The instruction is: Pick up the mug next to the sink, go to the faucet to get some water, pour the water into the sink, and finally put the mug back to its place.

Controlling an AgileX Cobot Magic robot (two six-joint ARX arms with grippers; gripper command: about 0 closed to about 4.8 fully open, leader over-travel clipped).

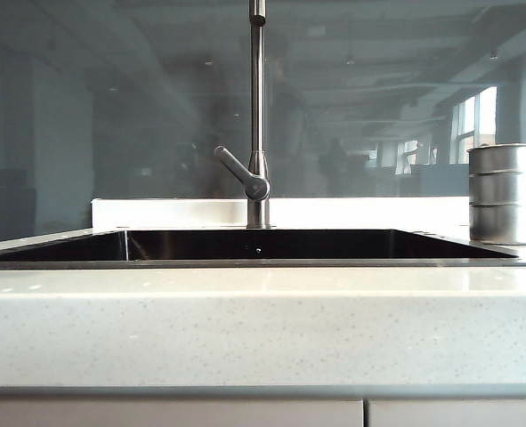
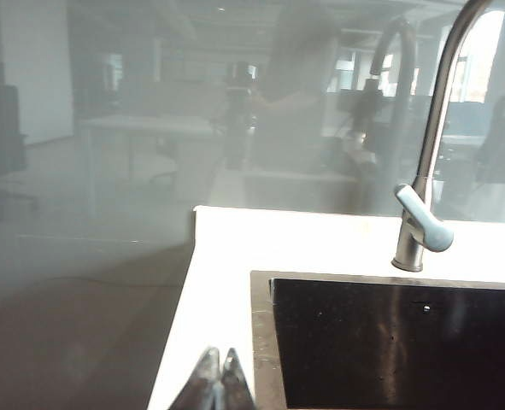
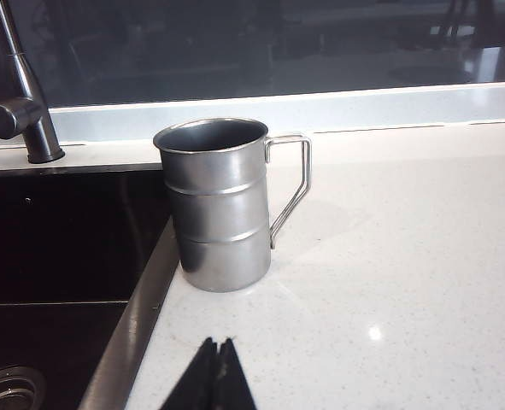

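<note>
kitchen counter in an open office: sink (image 1: 58,247), faucet (image 1: 257,116), window reflections

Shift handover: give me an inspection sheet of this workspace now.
Surface: pale speckled countertop, bare.
Mug: upright beside the sink's right edge, handle away from the basin.
Sink: black basin.
Faucet: upright behind the sink, lever angled left.
Clutter: nothing seen.
Left gripper: shut, empty, near the sink's left corner.
Right gripper: shut, empty, short of the mug.
Cables: nothing seen.
Surroundings: glass panel behind the counter, reflecting an office.
</note>
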